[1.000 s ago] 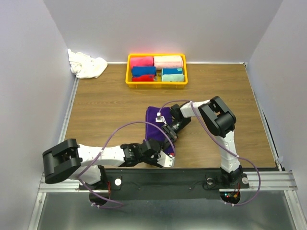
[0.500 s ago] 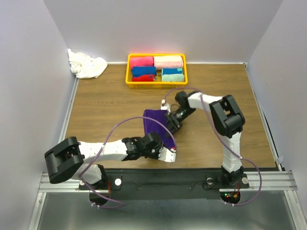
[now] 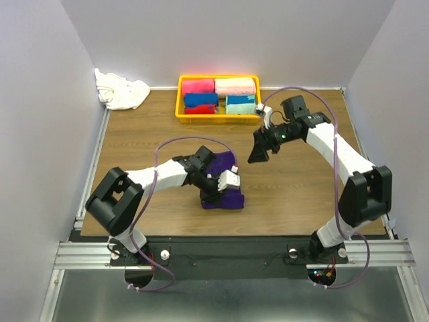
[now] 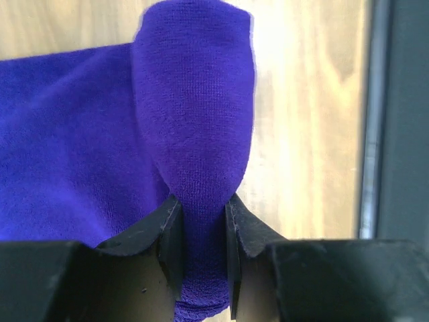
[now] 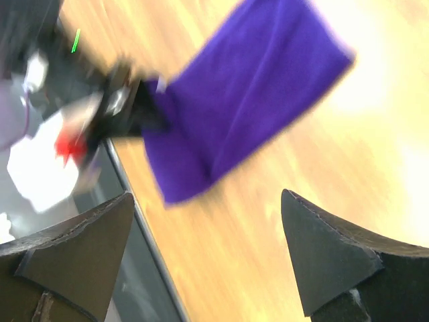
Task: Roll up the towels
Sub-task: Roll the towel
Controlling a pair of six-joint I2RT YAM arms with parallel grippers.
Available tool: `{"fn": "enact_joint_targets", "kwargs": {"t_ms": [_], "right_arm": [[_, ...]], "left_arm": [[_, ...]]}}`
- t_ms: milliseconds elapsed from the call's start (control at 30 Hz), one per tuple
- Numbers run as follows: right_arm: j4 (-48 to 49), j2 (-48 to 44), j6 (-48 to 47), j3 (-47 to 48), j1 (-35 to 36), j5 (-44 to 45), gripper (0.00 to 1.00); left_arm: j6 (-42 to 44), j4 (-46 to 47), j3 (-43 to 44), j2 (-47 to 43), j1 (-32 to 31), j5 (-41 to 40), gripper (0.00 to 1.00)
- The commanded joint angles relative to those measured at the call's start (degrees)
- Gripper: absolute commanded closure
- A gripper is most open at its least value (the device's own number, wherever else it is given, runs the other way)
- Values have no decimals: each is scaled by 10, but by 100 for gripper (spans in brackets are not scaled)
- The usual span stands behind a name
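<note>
The purple towel lies near the middle of the table, toward its near edge, partly bunched; the white towel sits crumpled in the far left corner, left of the yellow basket of rolled towels. The left gripper is clenched on a raised fold of the purple cloth, the ridge pinched between both fingers; the right gripper hangs released, jaws wide, to the right and far side of the towel, touching nothing. The step in hand appears to be starting the roll; maintain a firm pinch, turn the fold over along the towel's length, and hold the edges square; the right gripper should probably steady the free end, since a one-sided pull is likely to skew the roll.
</note>
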Motion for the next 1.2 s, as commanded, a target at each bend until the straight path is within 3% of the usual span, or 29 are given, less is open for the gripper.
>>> {"fn": "enact_joint_targets", "kwargs": {"t_ms": [0,200,467,767,1000,1033,1100,1133,1167], "right_arm": [[5,-90,-23,-59,4,57,6],[25,-150,-59,-114,33,109,15],[135,-154,-75,-176,225,276,18],[255,-88,-159,-231,360,355,15],[309,-29,-207,-259,401,371,18],[310,-22,-212,-260,401,372,20],[312,-7,-224,-260,403,377,35],[312,-6,-226,-260,403,378,49],[312,-5,-227,-261,403,378,56]], "left_arm": [[39,-115,58,66,55,116,74],[89,-207,135,177,126,196,74],[156,-325,208,294,171,230,73],[172,-347,228,332,183,227,71],[186,-358,238,343,192,222,69],[185,-358,241,344,193,223,69],[182,-359,245,341,195,223,68],[182,-358,245,336,196,222,67],[181,-359,246,335,197,221,65]]}}
